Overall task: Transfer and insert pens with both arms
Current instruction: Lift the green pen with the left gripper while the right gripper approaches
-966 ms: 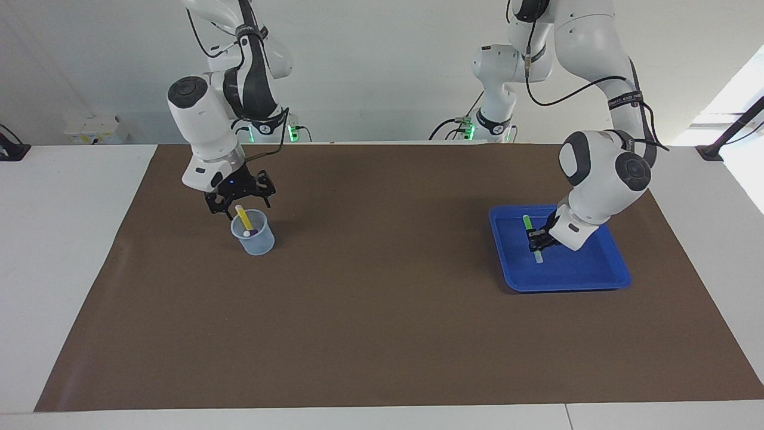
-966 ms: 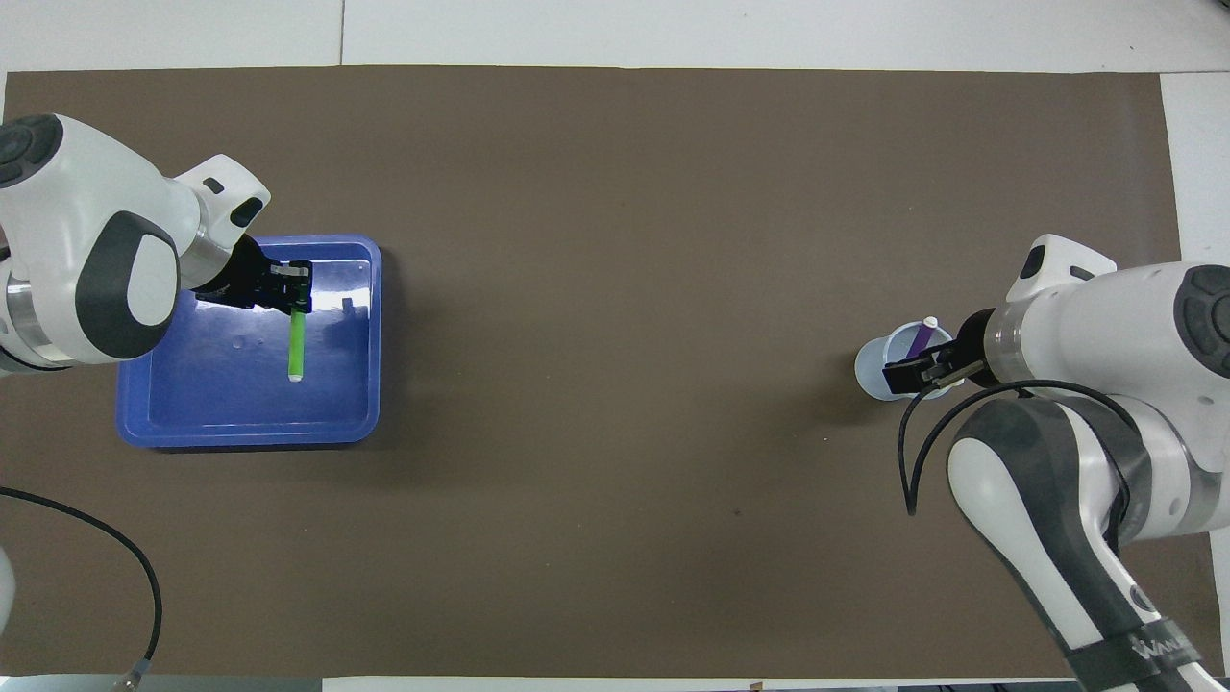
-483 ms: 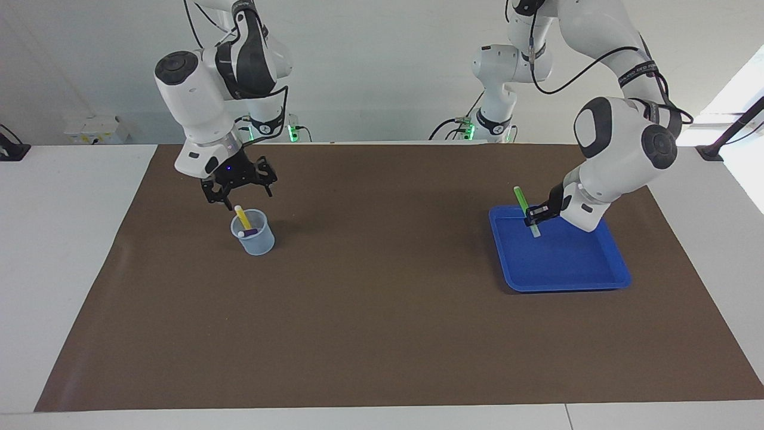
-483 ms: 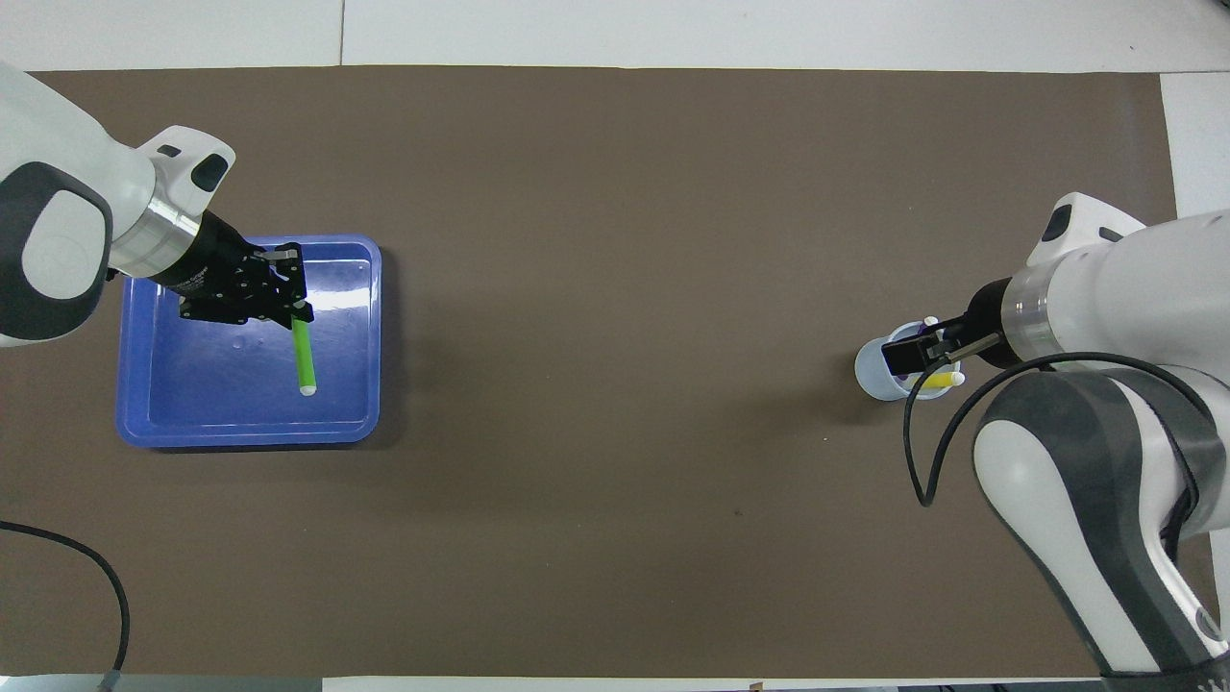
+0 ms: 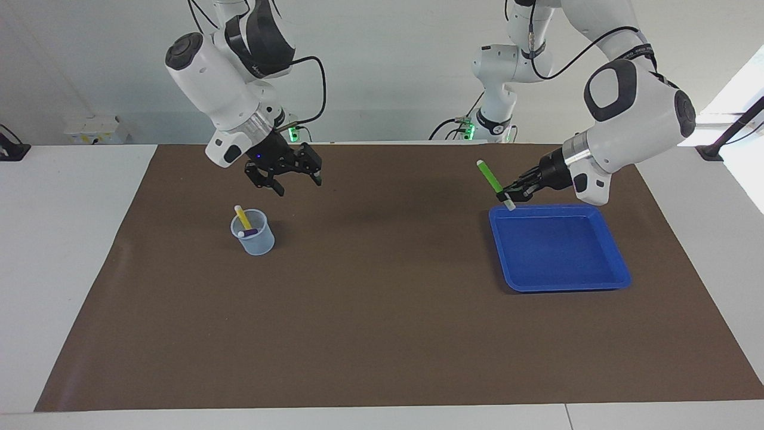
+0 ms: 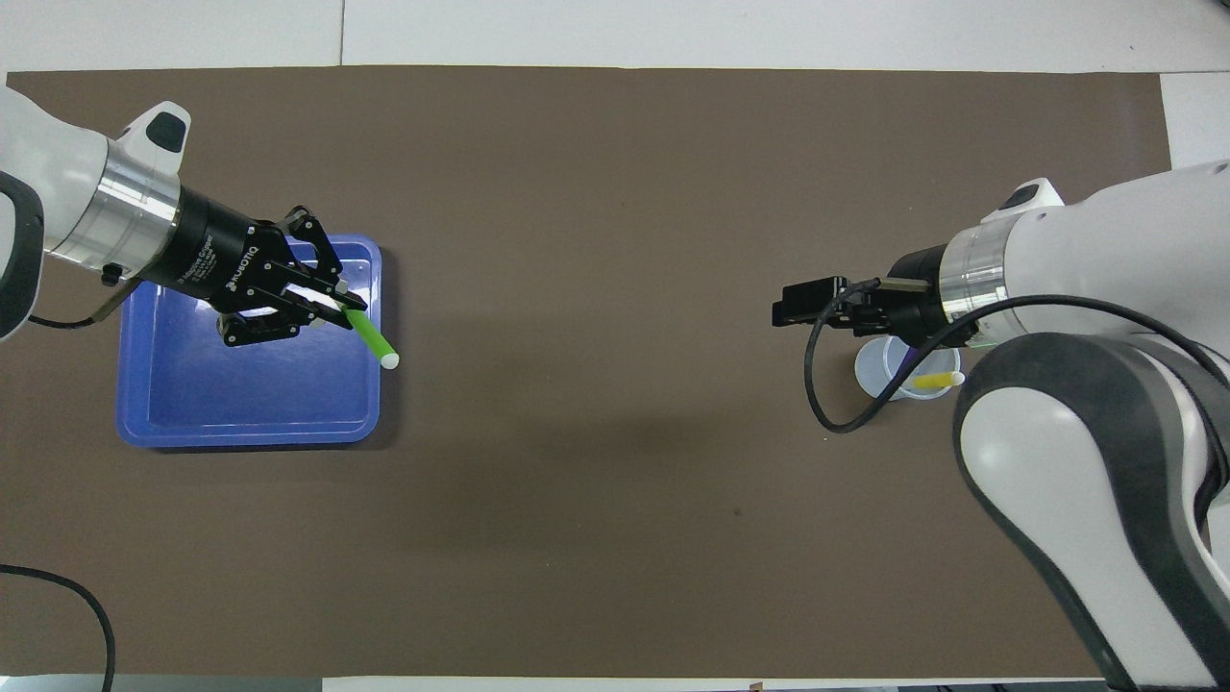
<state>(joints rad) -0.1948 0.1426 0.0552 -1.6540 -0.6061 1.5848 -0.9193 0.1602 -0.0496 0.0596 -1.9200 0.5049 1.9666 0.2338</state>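
Yellow pen [image 5: 242, 215] and purple pen [image 5: 249, 232] stand in the clear plastic cup [image 5: 253, 233] at frame left, while the left pincer [image 5: 512, 192] clamps the slim green marker pen [image 5: 491, 178] above the blue plastic tray [image 5: 558, 280], right pincer [image 5: 285, 177] wide.

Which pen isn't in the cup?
The green pen. The left end effector holds it up over the blue tray, while the yellow pen and purple pen sit in the cup.

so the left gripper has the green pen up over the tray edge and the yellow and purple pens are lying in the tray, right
Not quite: the facing view shows the yellow pen and purple pen standing in the cup, not the tray. The left gripper does hold the green pen there.
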